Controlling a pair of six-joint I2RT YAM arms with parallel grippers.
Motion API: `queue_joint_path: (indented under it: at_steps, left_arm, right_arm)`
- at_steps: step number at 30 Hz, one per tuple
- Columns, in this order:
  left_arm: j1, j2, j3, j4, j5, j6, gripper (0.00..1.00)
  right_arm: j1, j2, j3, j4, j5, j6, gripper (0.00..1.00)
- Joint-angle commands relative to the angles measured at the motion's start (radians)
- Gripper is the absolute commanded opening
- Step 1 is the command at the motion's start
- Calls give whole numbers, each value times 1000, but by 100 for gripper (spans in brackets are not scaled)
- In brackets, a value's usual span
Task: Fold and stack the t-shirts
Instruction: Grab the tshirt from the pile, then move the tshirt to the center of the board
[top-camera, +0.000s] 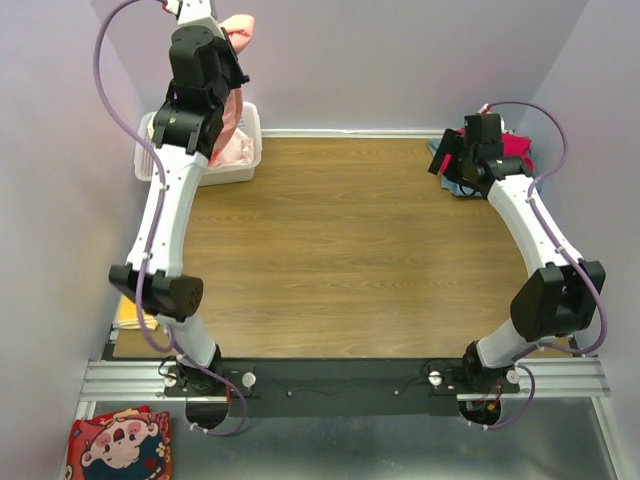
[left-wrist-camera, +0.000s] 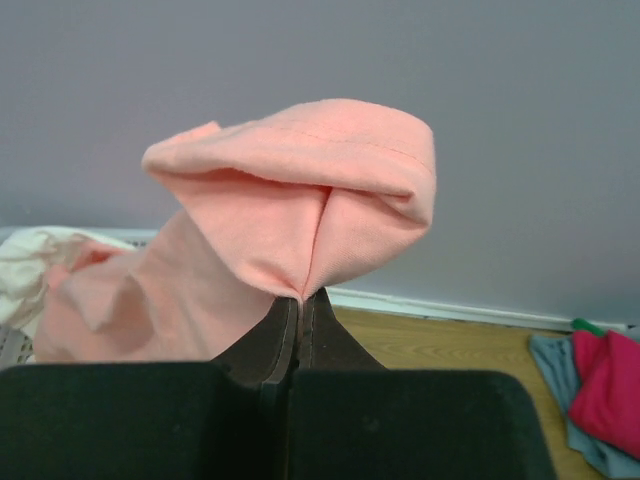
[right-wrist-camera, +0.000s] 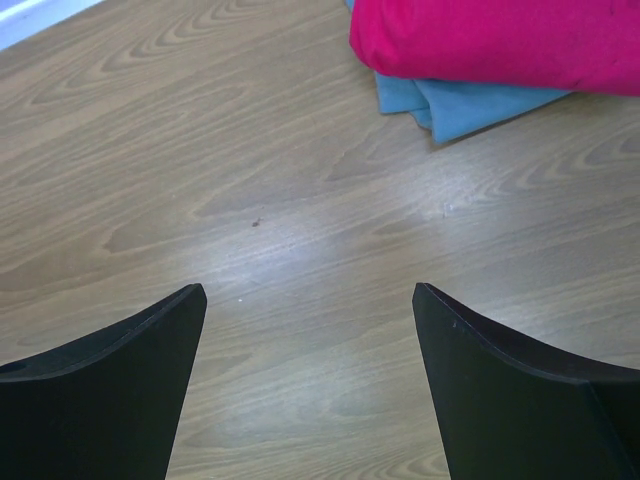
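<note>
My left gripper (left-wrist-camera: 300, 298) is shut on a pinch of the salmon-pink t-shirt (left-wrist-camera: 300, 190), held high above the basket. The rest of that shirt (top-camera: 232, 120) hangs down into the basket. A white t-shirt (left-wrist-camera: 25, 270) shows at the left below it. A folded crimson-red t-shirt (right-wrist-camera: 500, 40) lies on a grey-blue one (right-wrist-camera: 470, 105) at the table's far right corner. My right gripper (right-wrist-camera: 310, 300) hovers open over bare wood just in front of that pile, with nothing between its fingers. From above, the right gripper (top-camera: 443, 155) sits left of the red shirt (top-camera: 517, 150).
The white lattice basket (top-camera: 250, 165) stands at the far left corner against the wall. The wooden table (top-camera: 350, 250) is closed in by lilac walls on three sides. A printed cloth (top-camera: 120, 445) lies below the near left edge.
</note>
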Motion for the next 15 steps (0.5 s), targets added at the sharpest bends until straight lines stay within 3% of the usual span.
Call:
queue_joint_path:
  at_steps: [1, 8, 15]
  left_arm:
    - [-94, -172, 23, 57, 9, 31, 0]
    - [-226, -322, -8, 63, 41, 51, 0]
    - [-286, -421, -9, 97, 142, 47, 0]
  right_arm:
    - [5, -68, 7, 10, 48, 12, 93]
    - [6, -142, -24, 8, 78, 27, 93]
    - [5, -198, -64, 10, -56, 15, 93]
